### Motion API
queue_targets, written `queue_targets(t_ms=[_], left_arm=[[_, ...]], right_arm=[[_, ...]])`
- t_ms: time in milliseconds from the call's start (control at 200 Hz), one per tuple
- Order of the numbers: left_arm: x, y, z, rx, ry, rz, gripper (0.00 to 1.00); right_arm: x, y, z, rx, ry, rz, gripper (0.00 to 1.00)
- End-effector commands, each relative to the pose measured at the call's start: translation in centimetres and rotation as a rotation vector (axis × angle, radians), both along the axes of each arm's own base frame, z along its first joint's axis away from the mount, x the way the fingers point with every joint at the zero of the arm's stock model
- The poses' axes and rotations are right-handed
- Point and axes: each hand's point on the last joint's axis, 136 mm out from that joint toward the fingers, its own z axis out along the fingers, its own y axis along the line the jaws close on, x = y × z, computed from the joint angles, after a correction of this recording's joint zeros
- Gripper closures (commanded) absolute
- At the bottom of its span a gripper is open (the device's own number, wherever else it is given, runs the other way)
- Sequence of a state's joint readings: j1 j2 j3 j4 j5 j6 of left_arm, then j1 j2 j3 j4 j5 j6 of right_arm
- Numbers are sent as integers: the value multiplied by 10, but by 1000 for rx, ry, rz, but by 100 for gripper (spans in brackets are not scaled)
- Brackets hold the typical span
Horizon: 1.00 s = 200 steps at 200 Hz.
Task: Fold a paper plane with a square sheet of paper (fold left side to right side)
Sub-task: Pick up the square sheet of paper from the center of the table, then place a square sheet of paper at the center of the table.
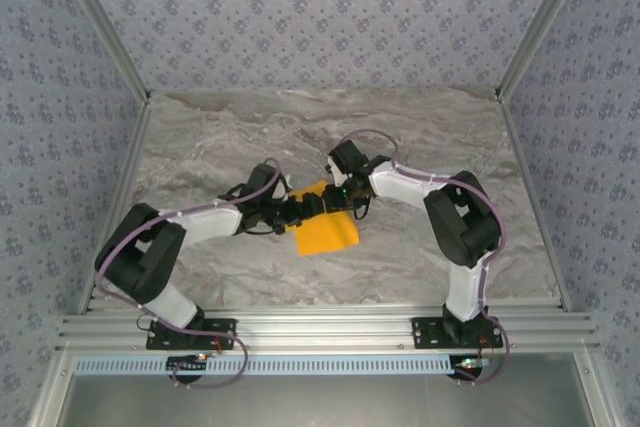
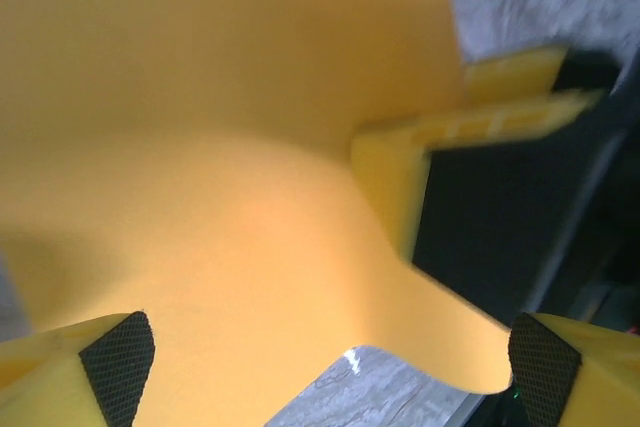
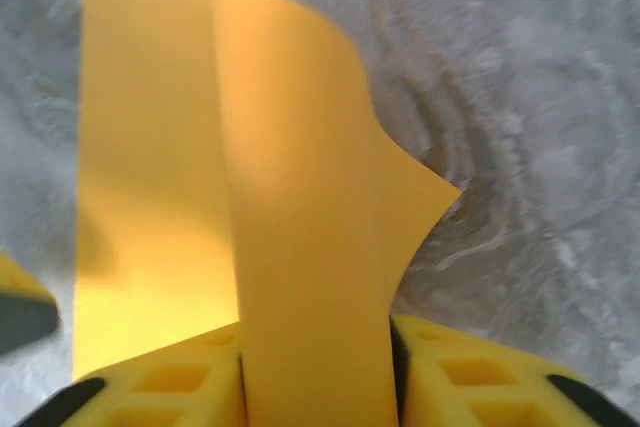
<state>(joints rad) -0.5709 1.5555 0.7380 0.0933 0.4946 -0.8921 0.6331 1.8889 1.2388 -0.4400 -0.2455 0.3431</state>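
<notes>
The paper (image 1: 325, 230) lies in the middle of the desk (image 1: 200, 142), mostly flat, with its far side lifted in a loose curl. It looks thin, light and floppy, likely to buckle or slip, so it is best pinched at an edge. The right gripper (image 3: 315, 392) is closing on the raised flap. The left gripper (image 2: 330, 362) hovers just beside it, spread wide, holding nothing.

Square sheet of paper (image 1: 326, 227) lies mid-table (image 1: 430, 137), between the two arms. Left gripper (image 1: 303, 209) sits at its left edge, right gripper (image 1: 347, 197) at its far right corner, the two close together. One side is raised off the table, up between the right gripper's fingers (image 3: 170, 387); the rest lies flat.
</notes>
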Motion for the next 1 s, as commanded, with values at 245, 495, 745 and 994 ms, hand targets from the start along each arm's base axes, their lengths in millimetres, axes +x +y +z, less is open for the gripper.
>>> queue_targets(t_ms=[245,495,745,994], left_arm=[[14,56,61,-163,-157,98,3],[1,61,142,-302,-415,20,2],[-15,58,210,-397,-612,-55,2],[-33,48,248,-483,-755,-136,2]], right_arm=[[-23,18,66,443,104,64,80],[-38,13,170,751,23,217,80],[-74,15,265,919,-36,412,80],[-104,25,319,991,-110,543,79]])
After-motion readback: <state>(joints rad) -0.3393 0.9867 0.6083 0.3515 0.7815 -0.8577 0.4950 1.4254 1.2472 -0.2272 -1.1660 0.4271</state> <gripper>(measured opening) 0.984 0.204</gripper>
